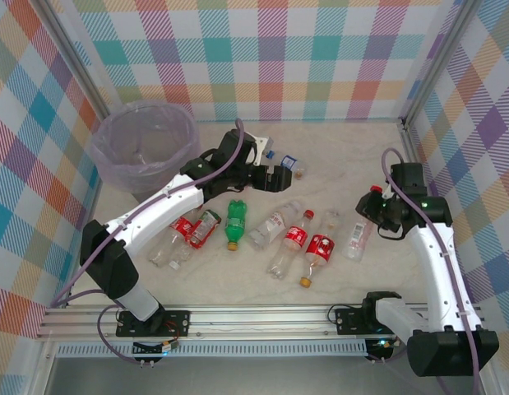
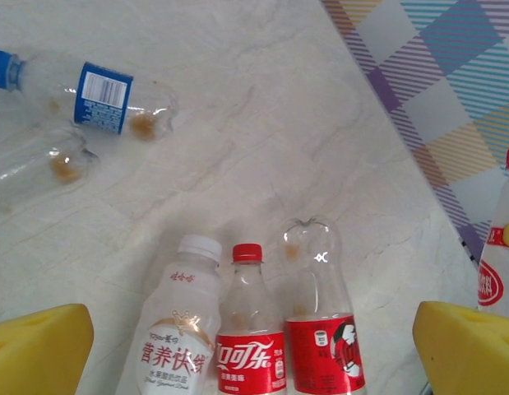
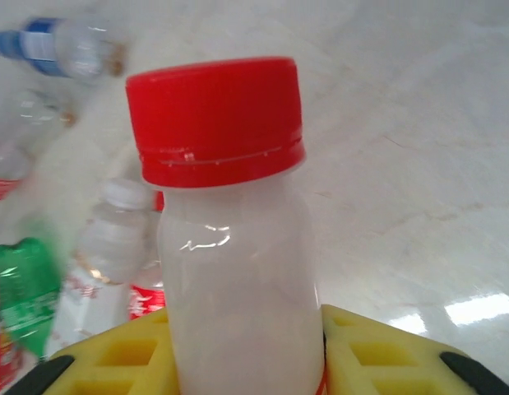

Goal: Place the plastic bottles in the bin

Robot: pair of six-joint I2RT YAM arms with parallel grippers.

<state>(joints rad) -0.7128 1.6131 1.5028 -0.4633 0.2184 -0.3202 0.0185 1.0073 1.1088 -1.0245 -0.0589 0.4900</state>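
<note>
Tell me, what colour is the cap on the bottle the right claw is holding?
Red. The cap on that bottle shows best in the right wrist view.

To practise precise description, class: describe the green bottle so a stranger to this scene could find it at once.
Start from the lilac bin at the far left of the table, then come toward the near edge to the bottles lying across the middle. The green bottle lies beside a red-labelled bottle on its left. It alone is green; its neighbours are clear.
</note>
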